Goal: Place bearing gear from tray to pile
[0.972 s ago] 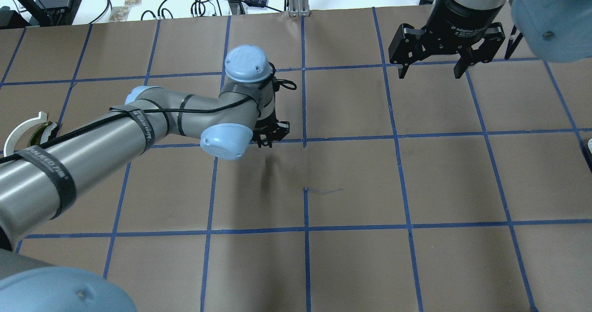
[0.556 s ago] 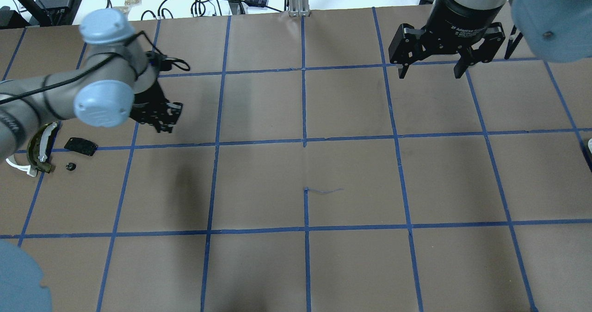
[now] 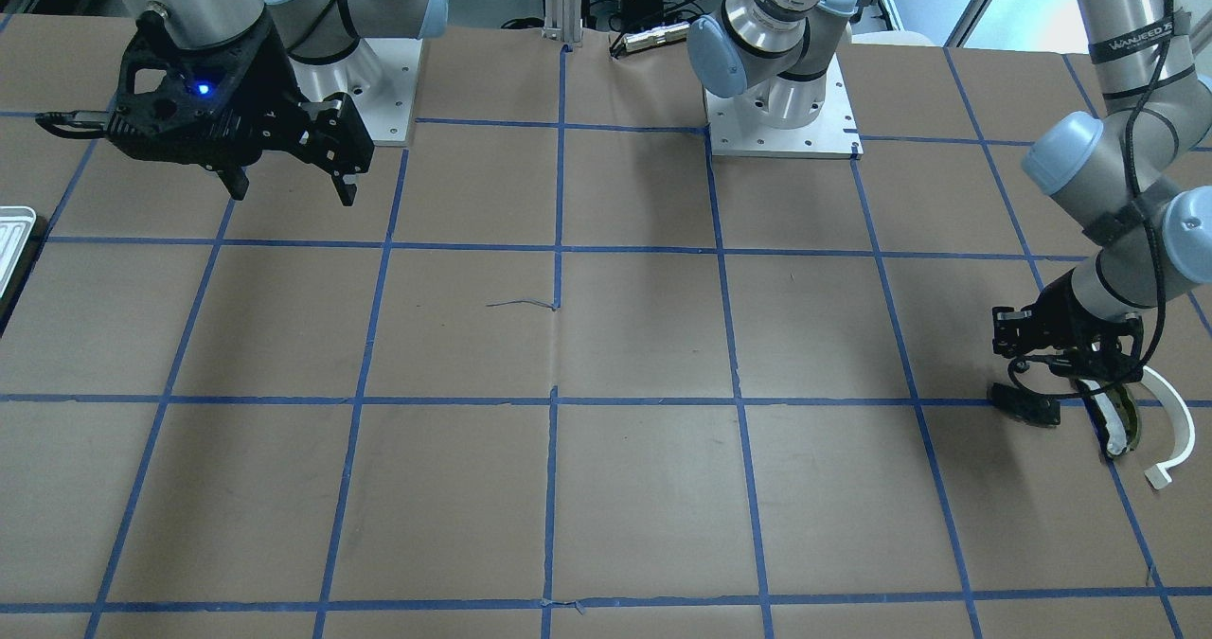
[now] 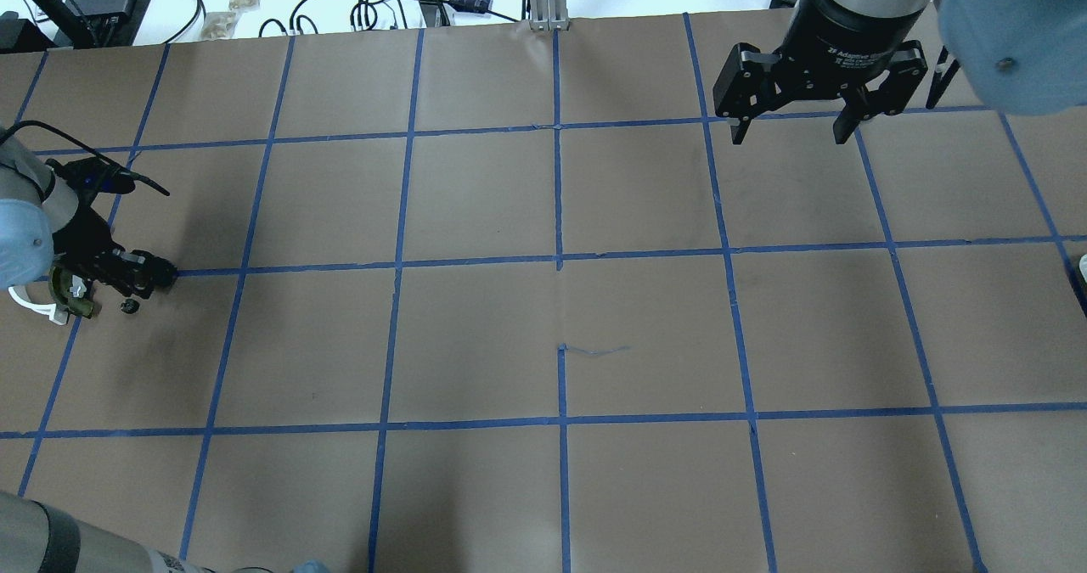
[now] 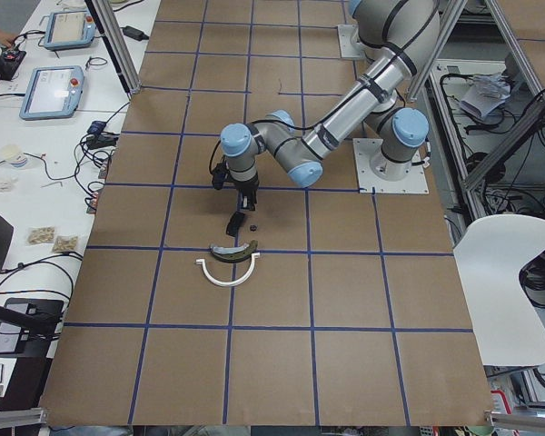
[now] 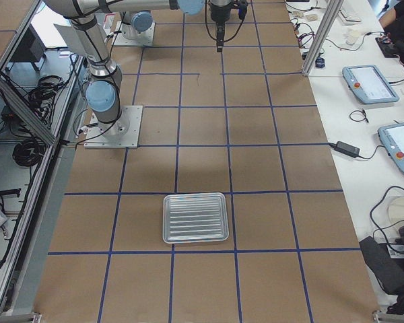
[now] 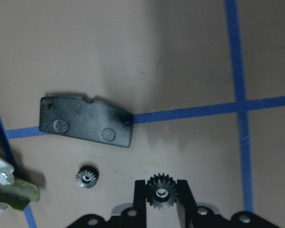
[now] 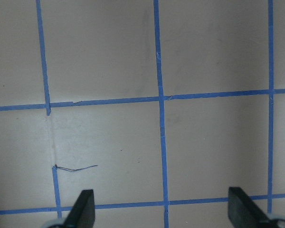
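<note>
At your side, the white bench [image 6: 323,114] carries two tablets [image 6: 370,84]. Past it, the table [image 3: 644,506] is covered in brown paper and ruled into squares by blue tape [image 3: 549,488].

About midway across, near the end on the robot's left, you find the pile [image 5: 232,253]. A white arc [image 3: 1184,421] lies outermost, with an olive piece [image 3: 1122,421] just inside it. Next come a black plate [image 7: 85,121] and a small gear [image 7: 87,176], both on the paper.

The left gripper [image 7: 161,187] hangs low over this pile. Its fingers are pinched on the gear [image 7: 161,194], which is dark and toothed. The gear is just beside the small gear and near the plate's long edge. It is held clear of the paper.

The tray [image 6: 195,218] sits well apart from the pile, near the opposite end and about midway across. It lies flat, and its ridged floor shows.

About midway across on that same side, the right gripper [image 4: 790,136] hangs above the paper. Its jaws are spread wide with nothing between them.

Along the robot's edge, square base plates [image 3: 824,142] carry the arms. Beyond them stands a white chair [image 5: 509,272].
</note>
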`<state>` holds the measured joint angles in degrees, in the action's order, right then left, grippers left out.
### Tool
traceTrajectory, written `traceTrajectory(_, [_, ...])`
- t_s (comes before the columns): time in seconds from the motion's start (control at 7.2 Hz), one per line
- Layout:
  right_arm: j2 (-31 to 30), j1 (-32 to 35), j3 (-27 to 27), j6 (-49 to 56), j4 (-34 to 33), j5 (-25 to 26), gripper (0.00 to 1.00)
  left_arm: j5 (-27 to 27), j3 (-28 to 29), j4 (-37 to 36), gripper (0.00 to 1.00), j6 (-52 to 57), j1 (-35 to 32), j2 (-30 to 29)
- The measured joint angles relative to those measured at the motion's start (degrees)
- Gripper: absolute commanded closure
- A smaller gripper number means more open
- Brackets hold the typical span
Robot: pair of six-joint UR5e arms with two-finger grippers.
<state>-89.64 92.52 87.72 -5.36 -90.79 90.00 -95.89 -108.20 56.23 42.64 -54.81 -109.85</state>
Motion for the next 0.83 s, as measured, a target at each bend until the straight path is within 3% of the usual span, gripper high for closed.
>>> traceTrajectory(0.14, [0.0, 0.0, 0.0, 0.0, 0.0, 0.0, 0.00, 0.0, -0.8, -1.7, 0.81, 1.0, 0.6, -0.7])
traceTrajectory(0.28, [0.0, 0.0, 0.1, 0.0, 0.0, 0.0, 0.00, 0.1, -1.1, -3.8, 0.05, 1.6, 0.8, -1.4])
traceTrajectory(0.56, [0.0, 0.0, 0.1, 0.0, 0.0, 0.0, 0.00, 1.2, -0.7, -5.7, 0.00, 0.7, 0.6, -2.0])
traceTrajectory(0.83, [0.0, 0.0, 0.1, 0.0, 0.0, 0.0, 0.00, 2.3, 0.8, -2.6, 0.00, -4.6, -1.5, 0.7])
